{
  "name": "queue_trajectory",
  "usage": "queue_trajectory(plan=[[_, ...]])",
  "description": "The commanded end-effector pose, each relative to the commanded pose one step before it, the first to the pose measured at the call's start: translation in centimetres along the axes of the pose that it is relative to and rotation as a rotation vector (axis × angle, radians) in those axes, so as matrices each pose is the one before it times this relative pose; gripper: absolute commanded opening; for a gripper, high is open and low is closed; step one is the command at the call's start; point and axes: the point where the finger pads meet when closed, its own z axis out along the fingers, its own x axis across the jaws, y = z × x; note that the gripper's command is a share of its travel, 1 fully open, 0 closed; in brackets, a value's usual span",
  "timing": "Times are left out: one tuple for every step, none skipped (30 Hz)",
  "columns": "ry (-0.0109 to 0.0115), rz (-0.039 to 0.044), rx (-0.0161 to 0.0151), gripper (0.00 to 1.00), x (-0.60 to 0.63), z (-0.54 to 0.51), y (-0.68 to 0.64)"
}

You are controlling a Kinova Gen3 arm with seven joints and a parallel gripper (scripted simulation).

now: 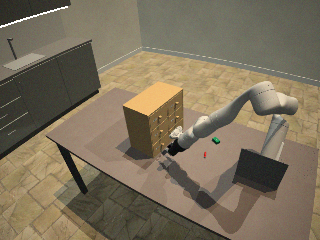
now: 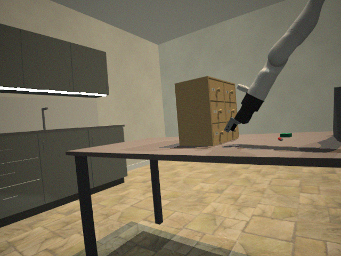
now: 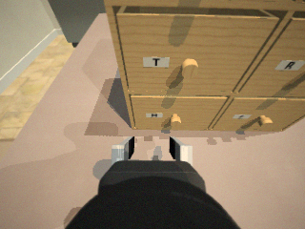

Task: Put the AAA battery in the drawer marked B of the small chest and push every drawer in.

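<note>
The wooden chest [image 1: 139, 129] [image 2: 193, 116] stands upright, with two columns of three drawers, all looking pushed in. The wrist view shows a drawer labelled T [image 3: 143, 38] and part of one labelled R [image 3: 297, 48]. Below them, the labels of two bottom drawers are too small to read surely. I cannot tell which drawer is B. The small red battery [image 1: 205, 155] [image 2: 279, 138] lies on the table, away from the chest. My gripper [image 1: 164, 152] [image 2: 230, 127] [image 3: 152, 144] is open and empty, low in front of the near column's bottom drawer, its fingers short of the knob [image 3: 175, 119].
A small green box [image 1: 216, 140] [image 2: 285, 135] lies near the battery. A dark upright panel [image 1: 260, 170] [image 2: 337, 112] stands by the arm's base. Several knobs stick out of the chest's front. The table's long edge is on the near side.
</note>
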Motion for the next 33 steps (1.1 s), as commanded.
queue_trajectory(plan=[[0.00039, 0.00259, 0.00164, 1.00, 0.067, 0.098, 0.054], [0.00000, 0.00000, 0.00000, 1.00, 0.000, 0.000, 0.000], [0.00000, 0.00000, 0.00000, 1.00, 0.000, 0.000, 0.000], [0.00000, 0.00000, 0.00000, 1.00, 0.000, 0.000, 0.000], [0.00000, 0.00000, 0.00000, 1.00, 0.000, 0.000, 0.000], [0.00000, 0.00000, 0.00000, 1.00, 0.000, -0.004, -0.003], [0.00002, 0.00001, -0.00001, 1.00, 0.002, -0.028, -0.019], [0.00006, 0.00003, -0.00002, 1.00, 0.004, -0.068, -0.046], [0.00011, 0.00006, -0.00004, 1.00, 0.008, -0.118, -0.080], [0.00019, 0.00010, -0.00007, 1.00, 0.013, -0.174, -0.117], [0.00010, 0.00006, -0.00005, 1.00, 0.007, -0.233, -0.159], [0.00008, 0.00005, -0.00005, 1.00, 0.006, -0.287, -0.197], [-0.00005, -0.00003, 0.00000, 1.00, -0.004, -0.336, -0.234], [0.00000, 0.00000, 0.00000, 1.00, 0.000, 0.000, 0.000], [0.00000, 0.00000, 0.00000, 1.00, 0.000, 0.000, 0.000], [-0.00033, -0.00020, 0.00009, 1.00, -0.023, -0.377, -0.268], [-0.00035, -0.00022, 0.00011, 1.00, -0.025, -0.405, -0.288], [-0.00056, -0.00037, 0.00019, 1.00, -0.041, -0.420, -0.303], [-0.00073, -0.00049, 0.00026, 1.00, -0.053, -0.420, -0.307], [-0.00083, -0.00058, 0.00032, 1.00, -0.061, -0.404, -0.299], [-0.00005, -0.00008, 0.00002, 1.00, -0.005, -0.368, -0.257], [0.00002, -0.00003, -0.00001, 1.00, 0.000, -0.323, -0.224], [0.00001, -0.00003, 0.00000, 1.00, -0.001, -0.267, -0.185], [0.00000, -0.00002, 0.00000, 1.00, -0.001, -0.204, -0.142], [0.00001, -0.00001, 0.00000, 1.00, 0.000, -0.140, -0.097], [0.00001, 0.00000, 0.00000, 1.00, 0.000, -0.080, -0.055], [0.00001, 0.00000, 0.00000, 1.00, 0.000, -0.033, -0.023], [0.00000, 0.00000, 0.00000, 1.00, 0.000, -0.005, -0.004], [0.00000, 0.00000, -0.00001, 1.00, 0.000, 0.000, 0.000], [0.00000, 0.00000, -0.00005, 1.00, 0.000, -0.001, 0.000], [0.00000, 0.00000, 0.00000, 1.00, 0.000, 0.000, 0.000], [0.00000, 0.00000, 0.00000, 1.00, 0.000, 0.000, 0.000], [-0.00001, 0.00000, -0.00015, 1.00, 0.000, -0.003, 0.000]])
